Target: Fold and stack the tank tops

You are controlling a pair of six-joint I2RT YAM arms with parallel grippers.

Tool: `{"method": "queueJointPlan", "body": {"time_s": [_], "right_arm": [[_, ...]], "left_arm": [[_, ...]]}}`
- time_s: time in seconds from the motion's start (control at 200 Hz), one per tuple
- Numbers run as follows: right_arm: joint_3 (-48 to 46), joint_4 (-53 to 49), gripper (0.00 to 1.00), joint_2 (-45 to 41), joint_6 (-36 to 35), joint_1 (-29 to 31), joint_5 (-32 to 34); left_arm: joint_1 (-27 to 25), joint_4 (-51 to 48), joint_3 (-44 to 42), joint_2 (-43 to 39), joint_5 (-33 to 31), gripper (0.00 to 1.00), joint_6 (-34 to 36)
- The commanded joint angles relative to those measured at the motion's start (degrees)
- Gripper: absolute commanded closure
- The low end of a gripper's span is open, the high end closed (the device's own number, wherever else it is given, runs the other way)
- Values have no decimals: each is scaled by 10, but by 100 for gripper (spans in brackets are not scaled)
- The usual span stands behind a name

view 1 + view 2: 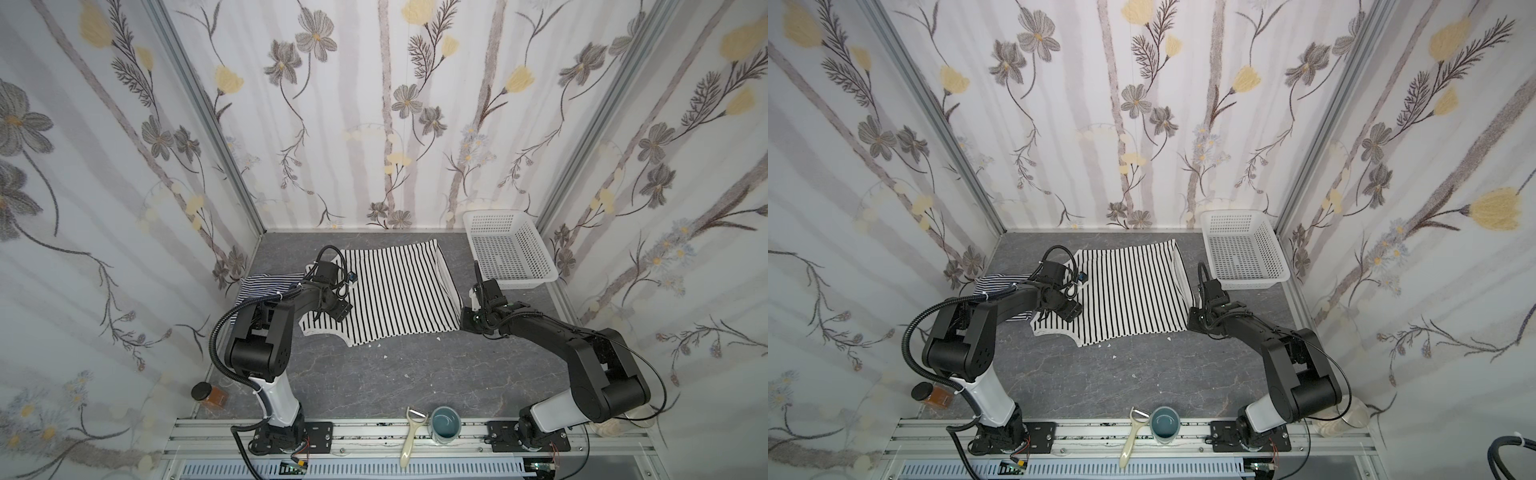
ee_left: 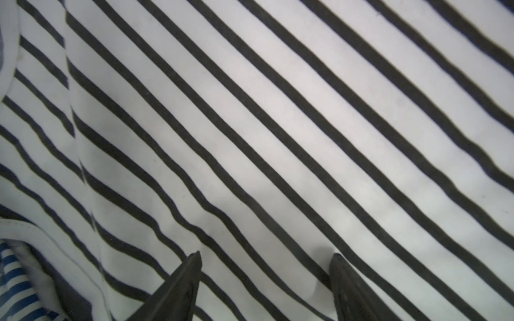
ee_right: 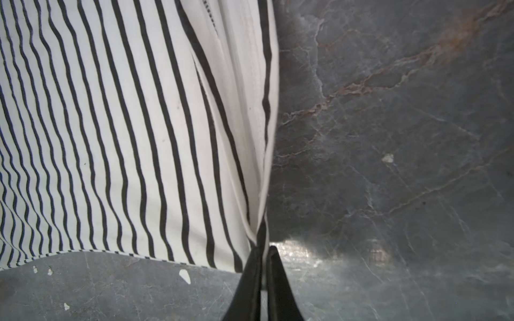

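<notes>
nearest, on the metal rail [image 1: 365, 434] at the bottom edge of both top views, a cream peeler [image 1: 411, 436] lies beside a blue-grey cup [image 1: 445, 424], and a dark-lidded jar [image 1: 208, 394] sits at the lower left of the grey marbled counter [image 1: 395, 374]. further in, at centre frame, the wide-striped tank top [image 1: 395, 291] lies spread flat on the counter, its black stripes running front to back and its right edge turned over in a narrow flap. the right claw [image 3: 264, 250] is closed narrow on that top's lower right corner, with the cloth pinched between its fingers [image 3: 250, 278] in the right wrist view. the left claw [image 2: 266, 254] stands wide over the left part of the same top, fingertips [image 2: 192, 266] down at the cloth; whether they press it i cannot tell. to the left, partly under the left arm [image 1: 266, 324], the navy-striped tank top [image 1: 262, 286] lies folded just beside the wide-striped one. farthest, in the back right corner, stands a white perforated basket [image 1: 536, 249], apart from both tops.
</notes>
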Motion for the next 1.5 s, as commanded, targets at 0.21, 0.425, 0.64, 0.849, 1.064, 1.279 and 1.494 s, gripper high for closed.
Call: {"method": "queueJointPlan", "body": {"time_s": [0.21,0.425,0.64,0.849,1.064,1.279,1.494], "right_arm": [[-1,-44,69,-58,51,28,164],[104,-32,68,15,38,74,144],[258,-23,66,145,6,86,84],[414,-40,65,269,-13,90,34],[504,-56,65,360,-11,76,20],[537,-96,65,396,-7,55,57],[535,-136,65,403,-17,28,112]], "left_arm": [[9,-62,7,20,-88,26,40],[-18,-68,26,-20,-58,24,7],[-79,-68,29,-33,-34,23,-30],[-112,-68,50,9,-8,24,-57],[-135,-68,56,42,8,24,-65],[-163,-68,30,27,23,24,-57],[-170,-68,3,8,8,24,-40]]}}
